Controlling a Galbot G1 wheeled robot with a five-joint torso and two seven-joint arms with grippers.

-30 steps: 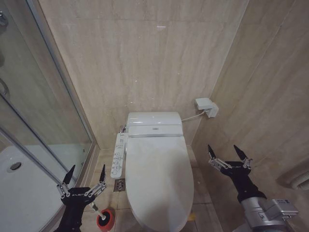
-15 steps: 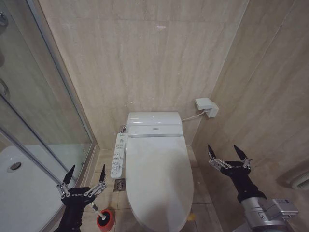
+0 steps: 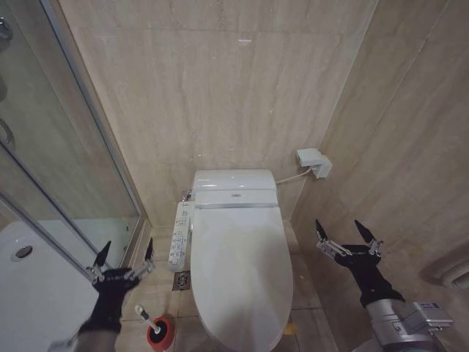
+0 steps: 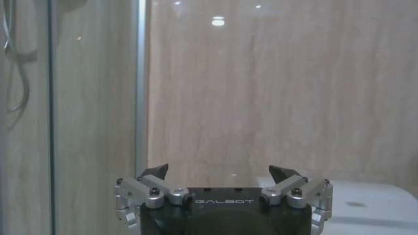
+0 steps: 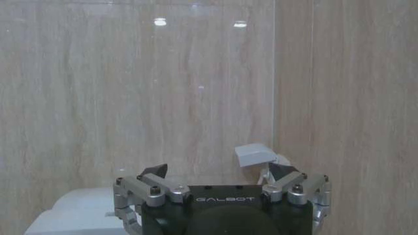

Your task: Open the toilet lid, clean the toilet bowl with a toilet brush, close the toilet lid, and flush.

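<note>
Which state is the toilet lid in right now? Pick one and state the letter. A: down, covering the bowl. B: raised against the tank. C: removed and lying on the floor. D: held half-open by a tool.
A: in the head view the toilet lid lies flat and shut over the bowl, while the left tool and the right tool hang open to either side, touching nothing.

Floor (image 3: 165, 290): beige tile. Stood on it: the toilet bowl (image 3: 212, 330), between the two sets of jaws; a red holder cup (image 3: 160, 334) with the toilet brush (image 3: 143, 314) in it, just beside the left jaws; a floor drain (image 3: 182, 280) at the bowl's side.
</note>
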